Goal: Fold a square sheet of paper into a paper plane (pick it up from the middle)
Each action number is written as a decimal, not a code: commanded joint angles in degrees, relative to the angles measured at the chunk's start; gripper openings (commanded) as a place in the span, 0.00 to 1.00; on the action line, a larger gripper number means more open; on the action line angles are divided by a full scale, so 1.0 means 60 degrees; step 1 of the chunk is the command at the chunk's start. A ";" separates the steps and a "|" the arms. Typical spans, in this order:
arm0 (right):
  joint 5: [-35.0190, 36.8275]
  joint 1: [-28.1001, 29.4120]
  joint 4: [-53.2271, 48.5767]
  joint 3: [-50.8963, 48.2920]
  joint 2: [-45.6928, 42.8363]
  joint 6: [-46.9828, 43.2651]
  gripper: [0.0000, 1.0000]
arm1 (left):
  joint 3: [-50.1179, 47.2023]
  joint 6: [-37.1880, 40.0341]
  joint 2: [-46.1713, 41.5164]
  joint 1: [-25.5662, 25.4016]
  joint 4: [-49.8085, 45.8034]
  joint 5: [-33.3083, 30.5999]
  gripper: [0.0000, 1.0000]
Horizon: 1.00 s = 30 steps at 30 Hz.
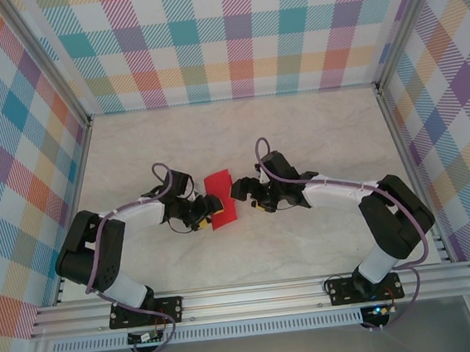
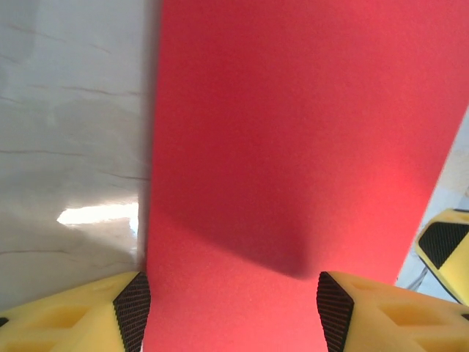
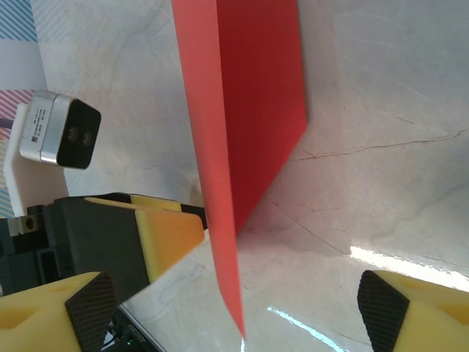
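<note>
The red sheet of paper (image 1: 220,197) lies mid-table between the two grippers as a narrow, bent strip. In the right wrist view one part of the paper (image 3: 264,95) rests flat on the table. A lighter flap rises along its left side and tapers to a point. My left gripper (image 1: 211,208) is at the paper's left edge, its jaws partly open. From the left wrist the paper (image 2: 293,147) spans the gap between the yellow fingers (image 2: 128,312). My right gripper (image 1: 246,194) stands just right of the sheet, open, with the flap's point between its spread fingertips (image 3: 91,312).
The marble-look table (image 1: 314,135) is boxed in by plaid walls (image 1: 230,35) at the back and both sides. An aluminium rail (image 1: 255,295) runs along the near edge. The left arm's wrist camera (image 3: 58,136) and its yellow finger (image 3: 168,229) sit close beside the raised flap.
</note>
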 commanded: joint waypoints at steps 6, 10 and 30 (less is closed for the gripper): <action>-0.0376 0.0000 0.0216 -0.0062 0.0412 0.0409 0.81 | 0.0163 0.0038 -0.0305 -0.0111 -0.0271 -0.0560 0.64; -0.0808 0.0015 0.0802 -0.0238 0.0590 0.0725 0.72 | -0.0066 -0.0207 -0.0535 0.0137 -0.0101 -0.0897 0.64; -0.0382 0.0518 0.0096 -0.0238 0.0738 0.0583 0.03 | -0.0079 -0.0294 -0.0906 0.0296 0.0848 -0.0228 0.52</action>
